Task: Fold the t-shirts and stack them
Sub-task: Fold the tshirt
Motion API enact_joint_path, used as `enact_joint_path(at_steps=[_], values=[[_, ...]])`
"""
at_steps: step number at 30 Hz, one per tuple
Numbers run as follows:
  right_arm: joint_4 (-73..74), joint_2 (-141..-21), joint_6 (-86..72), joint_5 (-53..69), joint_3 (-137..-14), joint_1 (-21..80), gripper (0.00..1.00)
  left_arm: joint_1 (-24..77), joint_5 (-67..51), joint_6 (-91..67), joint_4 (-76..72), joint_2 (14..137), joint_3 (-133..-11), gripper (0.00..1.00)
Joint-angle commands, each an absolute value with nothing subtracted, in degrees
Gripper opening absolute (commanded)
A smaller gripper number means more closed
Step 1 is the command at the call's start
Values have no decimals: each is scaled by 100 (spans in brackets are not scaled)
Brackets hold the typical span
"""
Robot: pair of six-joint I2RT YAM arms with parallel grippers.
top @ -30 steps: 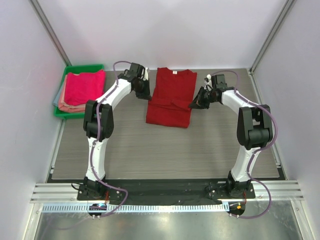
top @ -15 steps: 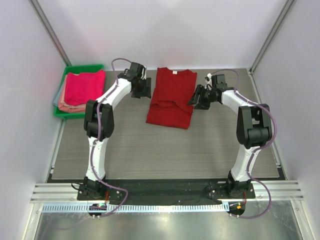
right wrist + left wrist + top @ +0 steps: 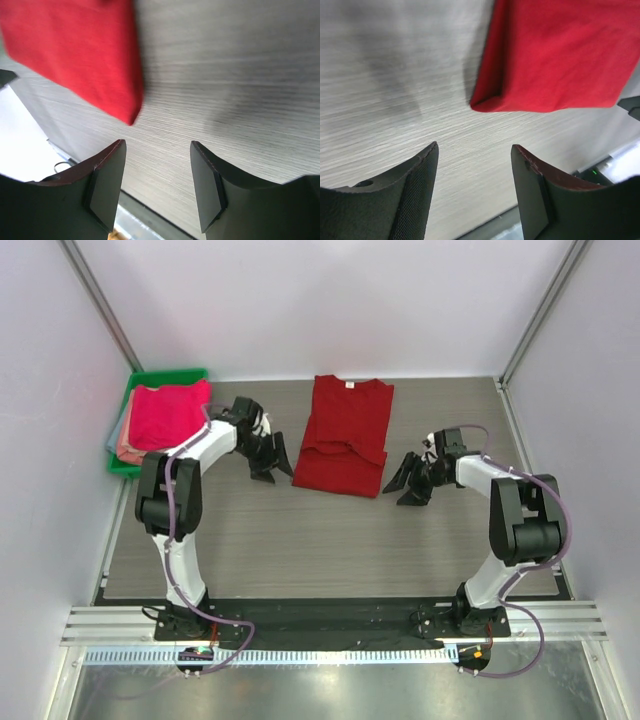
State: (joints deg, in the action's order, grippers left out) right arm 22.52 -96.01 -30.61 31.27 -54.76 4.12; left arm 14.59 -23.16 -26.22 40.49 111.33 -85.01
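Observation:
A deep red t-shirt (image 3: 343, 435) lies flat in the middle of the table, its sides folded in to a long rectangle with the collar and a small white label at the far end. My left gripper (image 3: 273, 465) stands open just left of the shirt's near left corner (image 3: 492, 102), apart from it. My right gripper (image 3: 406, 483) is open just right of the near right corner (image 3: 127, 107), also clear of the cloth. Folded t-shirts (image 3: 167, 415), bright pink on top of salmon and grey ones, sit stacked at the far left.
A green plastic tray (image 3: 168, 374) at the far left edge holds the folded stack. White walls with metal posts close in the table on three sides. A metal rail (image 3: 330, 625) runs along the near edge by the arm bases.
Both grippers have opened and let go of the red shirt's sides. Both have drawn back toward me, from beside the shirt's middle to its near corners.

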Motion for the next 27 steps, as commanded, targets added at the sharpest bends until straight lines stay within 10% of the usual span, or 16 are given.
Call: enact_joint_path(at_steps=[1,19,27], values=[[1934,-9685,-3418,3419,-5432,439,60,1415,-3348,-3076,3771,11337,-8332,61],[1310,-10635,-4183,3700,-5757,826,57,1406,-3568,-3524,3384,12094,-8516,59],[1283,-10810,-4228,3648,-5845,949,53,1406,-3586,-3559,3322,12313,-8631,44]])
